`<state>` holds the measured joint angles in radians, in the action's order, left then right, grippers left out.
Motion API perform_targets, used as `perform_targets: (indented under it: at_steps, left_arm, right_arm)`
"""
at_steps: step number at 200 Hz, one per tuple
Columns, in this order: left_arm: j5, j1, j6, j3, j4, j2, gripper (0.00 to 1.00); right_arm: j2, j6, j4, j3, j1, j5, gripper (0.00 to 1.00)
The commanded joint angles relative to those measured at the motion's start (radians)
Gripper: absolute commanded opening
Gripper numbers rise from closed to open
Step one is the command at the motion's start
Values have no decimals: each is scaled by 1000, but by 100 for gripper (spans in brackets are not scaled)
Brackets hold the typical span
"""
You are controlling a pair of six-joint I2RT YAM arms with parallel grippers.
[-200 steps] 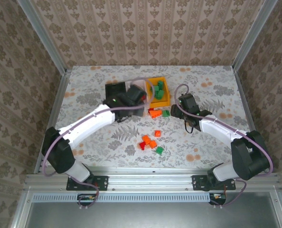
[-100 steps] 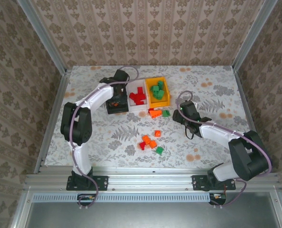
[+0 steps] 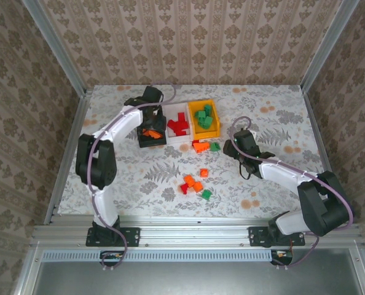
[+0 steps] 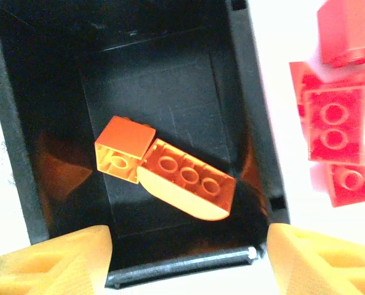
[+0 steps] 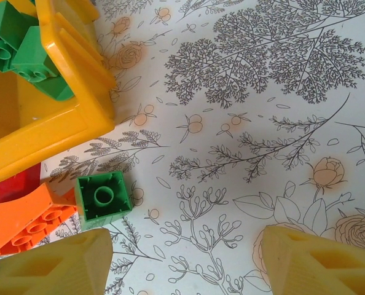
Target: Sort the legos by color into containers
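Black bin (image 4: 23, 153) held two orange bricks (image 4: 185, 184) | white bin (image 3: 178, 139), red bricks (image 3: 179, 123) | yellow bin (image 5: 78, 92), green bricks (image 5: 23, 55) | loose green brick (image 5: 102, 196) nearby | left claw (image 4: 188, 246), right claw (image 5: 185, 252) gaped wide, empty.

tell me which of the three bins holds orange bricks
The black rectangular plastic bin, at the left end of the row: two orange plastic bricks lie in it. The white bin holds red bricks, the orange-yellow bin green ones.

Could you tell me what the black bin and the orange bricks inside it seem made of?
The black bin: probably moulded plastic, semi-gloss, since its walls mirror an orange glow. The orange bricks: seemingly hard glossy plastic, with smooth faces and moulded sockets.
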<state>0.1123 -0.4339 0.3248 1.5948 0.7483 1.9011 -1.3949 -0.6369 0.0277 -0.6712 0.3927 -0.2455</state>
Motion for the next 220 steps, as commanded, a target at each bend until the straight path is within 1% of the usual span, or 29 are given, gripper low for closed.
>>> perform_targets:
  at_steps: [1,11,27,49,63,86,101,122,141,158,163,182,198,220]
  left_arm:
    - [-70,-67,15,-58,-31,-160,72]
    - [-95,-121,14,-100,-32,-195,74]
    - [-102,-228,40,-172,-26,-235,76]
    - [-130,-368,98,-262,-57,-244,76]
    - [-140,-422,167,-285,-59,-229,76]
    - [-192,-487,216,-323,-156,-202,78]
    - [-210,-514,227,-279,-147,-157,79]
    - [-207,-556,250,-226,-154,-86,80]
    - [-178,-590,283,-180,-123,-13,80]
    - [-113,-616,313,-156,-103,37,79]
    - [-89,-624,318,-148,-100,48,78]
    - [-8,-640,347,-118,-75,89,73]
    - [77,-646,352,-102,-40,103,71]
    - [92,-640,341,-87,-29,114,68]
  right_arm:
    - [10,-18,20,1,-3,-26,66]
    - [10,-18,21,1,-3,-27,67]
    - [10,-17,21,-1,-3,-29,66]
    - [-26,-18,23,-7,-1,-27,66]
    - [-37,-18,21,-11,-1,-27,66]
    - [-34,-18,20,-10,0,-33,66]
    - [-24,-18,13,-8,1,-50,66]
    - [-8,-22,5,-2,0,-76,67]
    - [-4,-32,-15,-2,0,-113,67]
    - [-4,-51,-27,6,-2,-152,68]
    - [28,-54,-28,9,-1,-160,67]
    - [48,-59,-21,22,-1,-178,68]
    - [59,-58,-18,28,-2,-185,68]
    - [58,-56,-17,28,-1,-184,68]
